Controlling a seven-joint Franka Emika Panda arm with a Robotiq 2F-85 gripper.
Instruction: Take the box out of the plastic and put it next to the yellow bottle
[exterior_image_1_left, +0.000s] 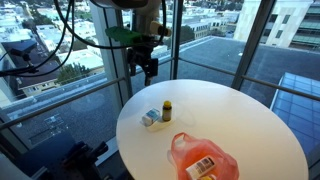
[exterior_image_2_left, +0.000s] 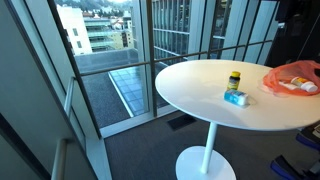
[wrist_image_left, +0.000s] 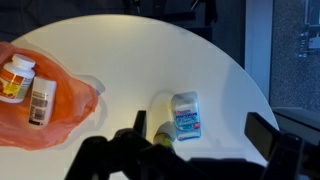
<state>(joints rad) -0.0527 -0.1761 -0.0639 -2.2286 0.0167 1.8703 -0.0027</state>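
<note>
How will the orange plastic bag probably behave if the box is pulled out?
The orange plastic bag looks thin and crumpled, so probably floppy and light. On the smooth table it may slide along with the box.

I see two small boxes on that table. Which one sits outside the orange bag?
The blue-and-white box, right beside the yellow bottle on the bare tabletop. The other box lies inside the orange plastic next to a pill bottle.

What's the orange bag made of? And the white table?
The crumpled orange bag looks like thin glossy plastic: it wrinkles and seems see-through. The round white table looks smooth and hard, maybe laminate or painted wood; I cannot tell.
</note>
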